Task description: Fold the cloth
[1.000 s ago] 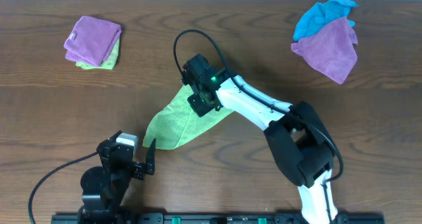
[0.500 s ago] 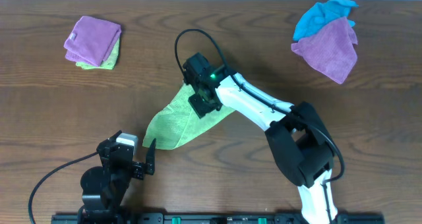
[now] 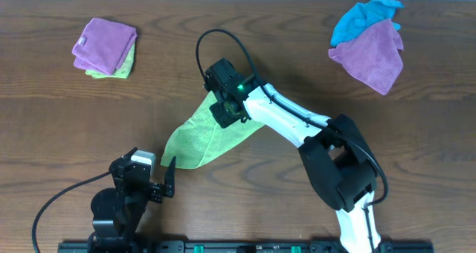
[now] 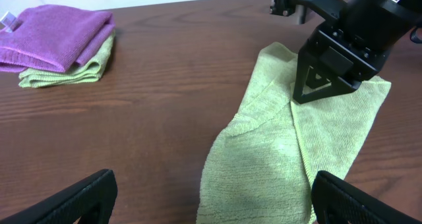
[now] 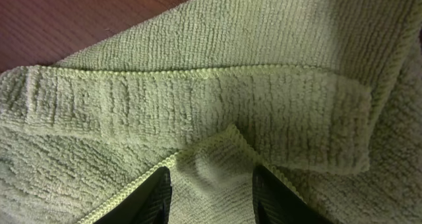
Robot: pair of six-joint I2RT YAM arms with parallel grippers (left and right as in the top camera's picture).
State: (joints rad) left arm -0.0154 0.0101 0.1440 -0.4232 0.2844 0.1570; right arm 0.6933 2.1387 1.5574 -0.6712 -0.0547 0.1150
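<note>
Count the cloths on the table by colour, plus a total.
Lime-green: 2, the cloth under the right gripper, and a folded one at top left
Purple: 2, a folded one at top left, a loose one at top right
Bright blue: 1, top right
Total: 5

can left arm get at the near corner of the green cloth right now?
Probably yes: the left gripper is open, raised above the table, one fingertip over the cloth's near edge. The right gripper works the far end.
</note>
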